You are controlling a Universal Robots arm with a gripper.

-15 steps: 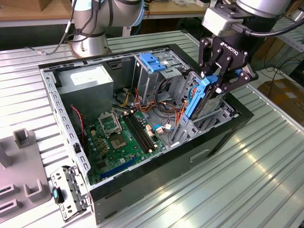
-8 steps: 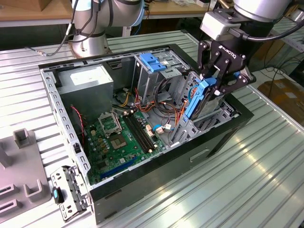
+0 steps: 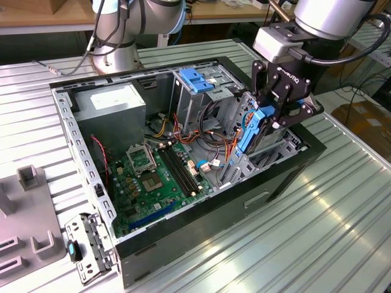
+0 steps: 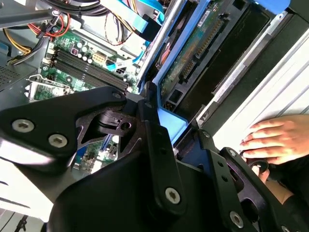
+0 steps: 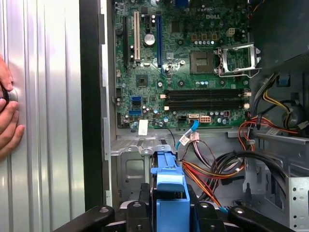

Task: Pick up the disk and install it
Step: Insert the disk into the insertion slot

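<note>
The disk (image 3: 252, 127) stood on edge, tilted, at the end of the open computer case (image 3: 214, 227) towards the exterior view's right. Its lower end reached down among the metal walls of a drive bay (image 3: 269, 155). We could not tell whether it touched them. The end effector (image 3: 270, 117) pinched the disk from above, its black fingers (image 5: 144, 205) pressed against the blue rails on either side. In the first wrist view the disk (image 5: 168, 186) showed as a blue block between those fingers.

Just beside the disk, towards the exterior view's left, stood a metal cage with a blue top (image 3: 198, 82). A tangle of red, orange and black cables (image 3: 214, 143) ran between the two. Further along, the green motherboard (image 3: 153, 177) lay flat on the floor of the case. A grey box with a white sticker (image 3: 110, 105) sat in the far corner.

The case rested on a ribbed metal bench (image 3: 305, 235). A person's hand (image 4: 273, 137) held a small round black thing over the bench just outside the case wall. Near the case's front corner we saw a loose metal bracket (image 3: 88, 247), and grey blocks (image 3: 30, 210) at the exterior view's left edge. The base of a second arm (image 3: 116, 39) stood behind the case.
</note>
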